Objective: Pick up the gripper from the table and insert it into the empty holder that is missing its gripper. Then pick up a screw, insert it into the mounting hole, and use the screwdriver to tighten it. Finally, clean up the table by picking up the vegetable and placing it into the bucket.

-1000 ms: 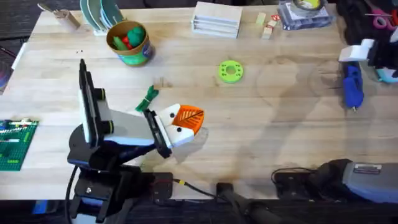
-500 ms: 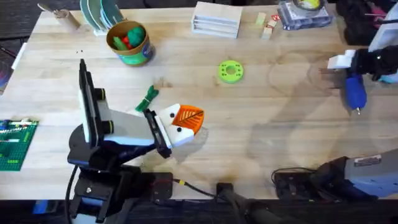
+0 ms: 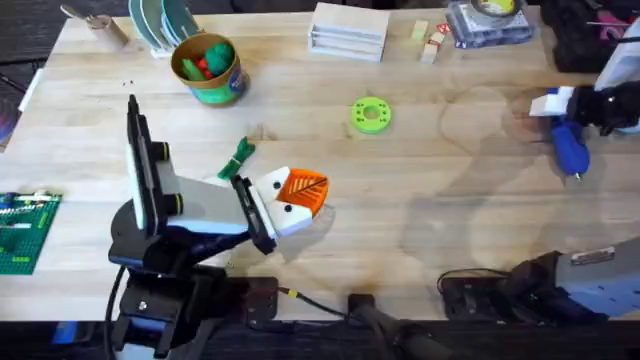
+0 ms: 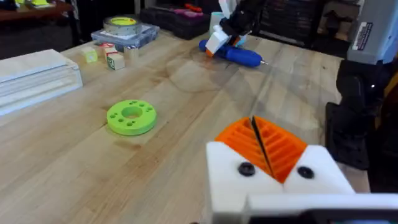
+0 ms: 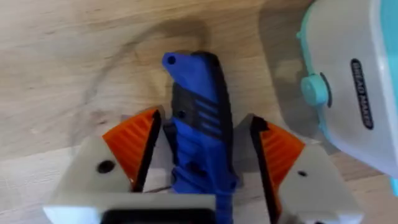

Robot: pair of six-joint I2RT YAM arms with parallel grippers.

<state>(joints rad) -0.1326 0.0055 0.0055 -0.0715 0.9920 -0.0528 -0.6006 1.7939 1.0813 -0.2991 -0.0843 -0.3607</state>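
One bucket [image 3: 207,70] stands near the far left edge of the table [image 3: 420,210], already holding green and red toy pieces inside its yellow rim. Beside it at the far edge, a rack of round plates [image 3: 160,22] stands upright. Loose on the table, the green vegetable [image 3: 239,157] lies just beyond the left gripper [image 3: 300,190], whose orange-padded fingers are pressed together with nothing between them. A round green disc with holes [image 3: 370,114] sits alone in the middle, with bare wood all around it and a broad open stretch running toward the right. At the right edge, the right gripper [image 5: 199,155] straddles the blue screwdriver [image 5: 198,124], its pads set on either side of the barrel and still open around it. A white and teal appliance [image 5: 348,81] sits close beside that gripper.
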